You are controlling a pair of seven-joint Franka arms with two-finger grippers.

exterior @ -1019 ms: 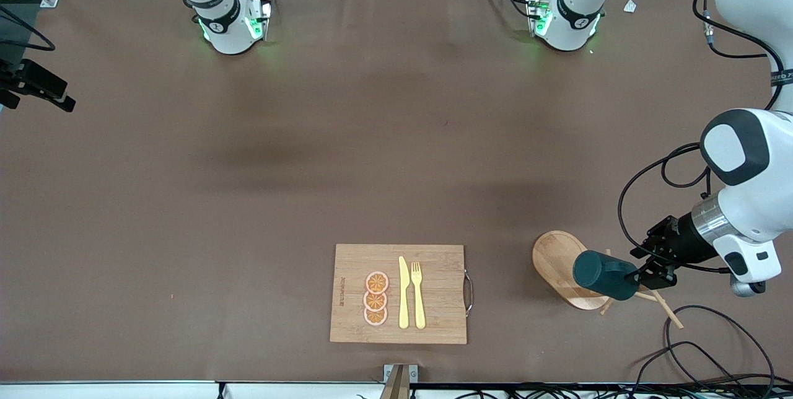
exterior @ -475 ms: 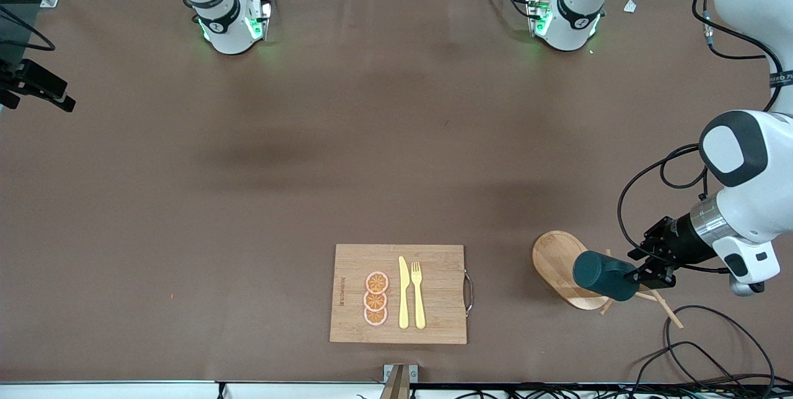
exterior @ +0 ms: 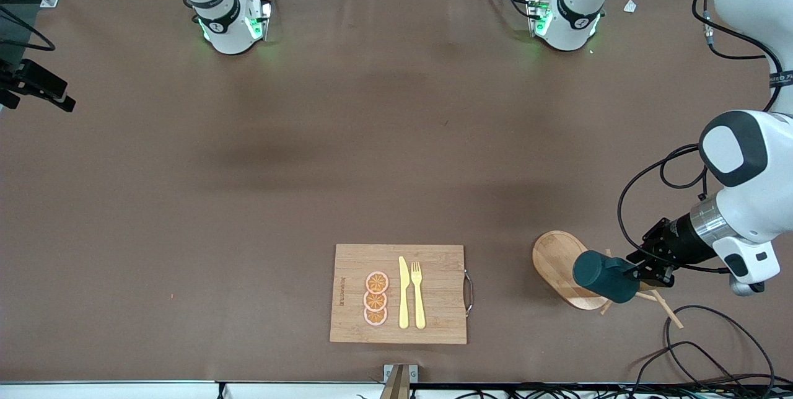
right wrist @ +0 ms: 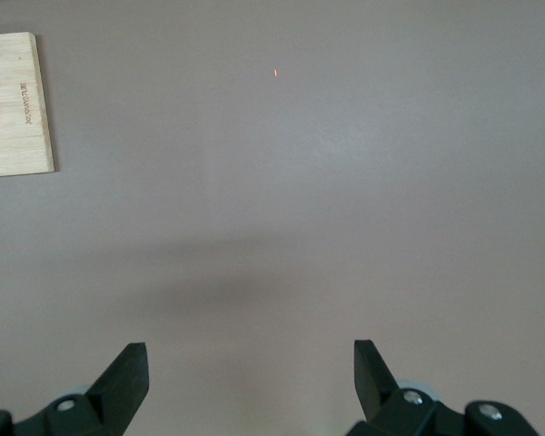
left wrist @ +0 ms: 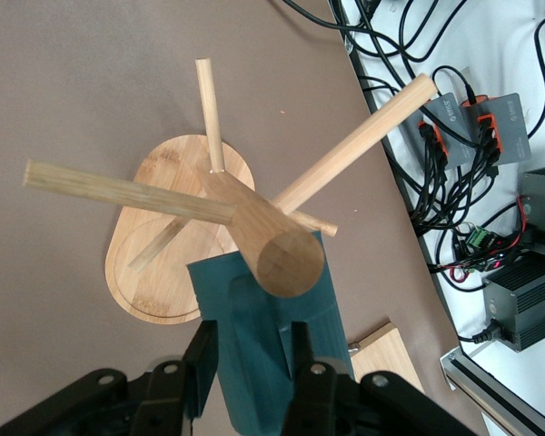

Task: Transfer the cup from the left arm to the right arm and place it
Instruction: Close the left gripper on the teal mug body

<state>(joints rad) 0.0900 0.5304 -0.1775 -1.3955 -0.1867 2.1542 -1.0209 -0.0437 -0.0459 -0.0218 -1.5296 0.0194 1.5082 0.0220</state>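
My left gripper (left wrist: 250, 363) is closing on the cup (exterior: 604, 275), which lies sideways against the wooden mug tree (left wrist: 254, 232), over its oval base (exterior: 557, 259). My right gripper (right wrist: 250, 377) waits over bare table, fingers wide apart, holding nothing.

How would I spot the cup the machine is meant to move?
Look toward the left arm's end of the brown table, at the oval wooden stand with pegs. The small dark teal-green cylindrical cup hangs on it, between the left gripper's closing jaws. It is the only dark, non-wooden thing there.
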